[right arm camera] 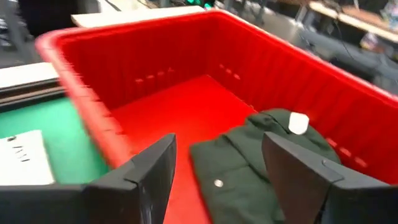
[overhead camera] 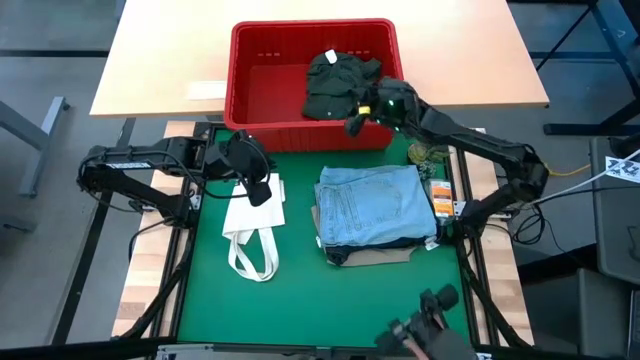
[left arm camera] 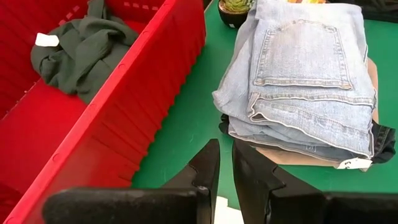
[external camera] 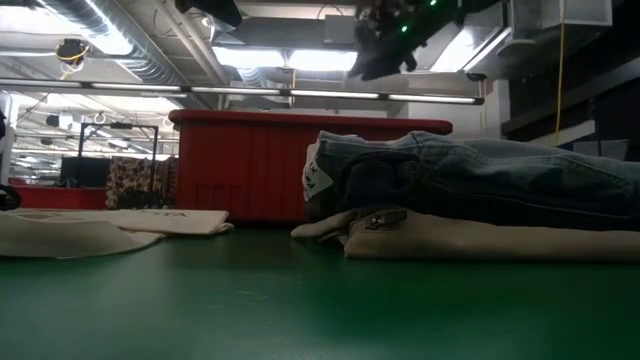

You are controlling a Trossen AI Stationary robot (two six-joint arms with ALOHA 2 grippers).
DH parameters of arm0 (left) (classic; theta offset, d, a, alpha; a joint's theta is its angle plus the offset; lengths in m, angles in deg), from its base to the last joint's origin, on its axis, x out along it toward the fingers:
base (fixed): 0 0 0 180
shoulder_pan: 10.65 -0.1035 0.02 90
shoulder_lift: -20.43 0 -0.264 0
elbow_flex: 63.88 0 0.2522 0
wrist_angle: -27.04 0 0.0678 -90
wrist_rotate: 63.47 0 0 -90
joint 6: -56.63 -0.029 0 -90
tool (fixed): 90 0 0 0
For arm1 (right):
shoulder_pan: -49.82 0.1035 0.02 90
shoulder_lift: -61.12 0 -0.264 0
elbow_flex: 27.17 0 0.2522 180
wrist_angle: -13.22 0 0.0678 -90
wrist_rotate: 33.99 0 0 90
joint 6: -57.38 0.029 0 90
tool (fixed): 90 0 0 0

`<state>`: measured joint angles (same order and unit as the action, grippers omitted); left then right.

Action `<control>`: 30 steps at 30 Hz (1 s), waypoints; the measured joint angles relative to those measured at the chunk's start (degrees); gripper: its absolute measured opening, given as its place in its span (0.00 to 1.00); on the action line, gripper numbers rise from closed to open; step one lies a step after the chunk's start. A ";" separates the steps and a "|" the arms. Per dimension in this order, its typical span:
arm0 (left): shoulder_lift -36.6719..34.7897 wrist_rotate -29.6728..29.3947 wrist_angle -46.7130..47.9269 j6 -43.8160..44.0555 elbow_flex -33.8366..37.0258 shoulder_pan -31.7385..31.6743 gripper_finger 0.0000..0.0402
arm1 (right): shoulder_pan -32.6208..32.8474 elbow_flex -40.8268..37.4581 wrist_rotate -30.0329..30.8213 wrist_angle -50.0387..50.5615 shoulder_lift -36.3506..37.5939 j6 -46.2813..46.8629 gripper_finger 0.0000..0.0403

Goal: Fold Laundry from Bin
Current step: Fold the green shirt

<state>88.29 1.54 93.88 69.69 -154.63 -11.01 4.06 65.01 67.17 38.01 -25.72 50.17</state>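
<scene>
- One bin (overhead camera: 262,95): the red crate stands at the far edge of my green mat (overhead camera: 300,290), its front wall along the mat's edge.
- One garment in the bin: a dark olive-green piece (overhead camera: 337,82), crumpled in the bin's right half, a small white tag showing on it in my right wrist view.
- One stack of folded laundry (overhead camera: 372,210) on the mat, right of centre. Counting from the top: light blue jeans (left arm camera: 305,74), a dark layer (left arm camera: 382,140) peeking out beneath, and a beige piece (external camera: 480,238) at the bottom. Three layers that I can make out.
- One white tote bag (overhead camera: 252,228) lies flat on the mat's left side, its looped straps towards the near edge.
- My right claw (right arm camera: 217,171) hangs above the bin's front right part, just over the olive piece, fingers spread wide with nothing between them.
- My left claw (left arm camera: 226,168) sits over the tote bag's far end, fingers drawn almost together, a narrow gap left, gripping nothing that I can see.
</scene>
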 joint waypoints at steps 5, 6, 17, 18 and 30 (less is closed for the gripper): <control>0.00 -0.02 0.00 0.04 0.00 0.00 0.10 | -4.16 8.34 -0.38 4.10 -8.31 4.20 0.59; 0.00 -0.02 0.00 0.04 0.00 0.00 0.10 | -5.01 10.83 -1.06 5.85 -10.31 4.52 0.59; 0.00 -0.02 0.00 0.07 0.00 0.00 0.10 | -10.50 39.83 -2.78 25.33 -30.73 8.65 0.59; 0.00 -0.02 0.00 0.05 0.00 0.00 0.10 | -10.82 41.80 -2.80 26.22 -32.19 8.81 0.59; 0.00 -0.02 0.00 0.04 0.00 0.00 0.10 | -14.87 46.83 -3.46 28.65 -44.09 10.66 0.59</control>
<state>88.29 1.52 93.88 69.73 -154.63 -11.01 -10.81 111.84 63.71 66.66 -69.81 60.83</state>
